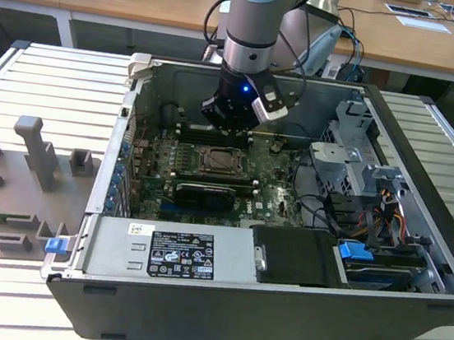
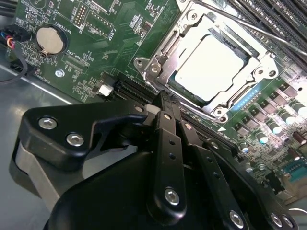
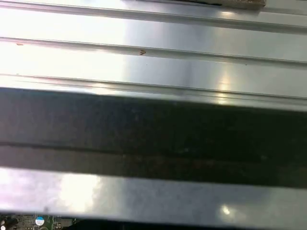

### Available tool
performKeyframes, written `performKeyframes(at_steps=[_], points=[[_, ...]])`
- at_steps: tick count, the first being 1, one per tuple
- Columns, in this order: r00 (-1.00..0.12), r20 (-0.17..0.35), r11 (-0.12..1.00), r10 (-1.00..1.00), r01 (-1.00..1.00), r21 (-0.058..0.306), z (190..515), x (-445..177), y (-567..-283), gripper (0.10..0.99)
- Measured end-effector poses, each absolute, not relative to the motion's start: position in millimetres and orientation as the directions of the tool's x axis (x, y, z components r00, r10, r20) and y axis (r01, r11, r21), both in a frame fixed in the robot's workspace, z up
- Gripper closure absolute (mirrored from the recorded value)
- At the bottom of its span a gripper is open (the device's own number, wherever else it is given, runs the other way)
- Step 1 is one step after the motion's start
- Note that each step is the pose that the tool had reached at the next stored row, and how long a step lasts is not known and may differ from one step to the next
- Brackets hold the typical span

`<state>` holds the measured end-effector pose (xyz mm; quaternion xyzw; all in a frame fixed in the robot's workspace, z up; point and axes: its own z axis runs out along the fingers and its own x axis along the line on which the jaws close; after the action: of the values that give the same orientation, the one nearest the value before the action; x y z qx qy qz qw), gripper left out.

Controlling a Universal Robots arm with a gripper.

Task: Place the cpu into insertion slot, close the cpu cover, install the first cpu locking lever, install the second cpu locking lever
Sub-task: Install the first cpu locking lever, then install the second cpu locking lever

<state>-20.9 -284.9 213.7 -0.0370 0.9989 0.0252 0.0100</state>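
The cpu [image 2: 211,67] lies flat in the insertion slot [image 1: 225,163] on the green board, its pale metal face up. The silvery cpu cover [image 2: 156,60] lies down around it, with the chip showing through its window. A thin metal lever rod [image 2: 268,36] runs along the socket's side by the memory slots. My gripper [image 2: 164,98] hovers just beside the socket's corner, its black fingers [image 2: 165,143] pressed together with nothing between them. In the exterior view my gripper [image 1: 231,119] hangs inside the case just behind the socket.
The open computer case [image 1: 428,153] walls in the board. A black graphics card [image 1: 199,191] lies in front of the socket, a power supply [image 1: 171,254] nearer still, and a drive cage [image 1: 353,152] with cables on the exterior view's right. Grey fixtures [image 1: 34,155] stand outside.
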Motion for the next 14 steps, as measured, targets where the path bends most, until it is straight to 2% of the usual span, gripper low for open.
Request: performKeyframes(at_steps=[14], points=[[-0.997, -0.022, 0.996, -0.073, -0.074, 0.049, 213.7, -20.9, -289.8, 0.98]])
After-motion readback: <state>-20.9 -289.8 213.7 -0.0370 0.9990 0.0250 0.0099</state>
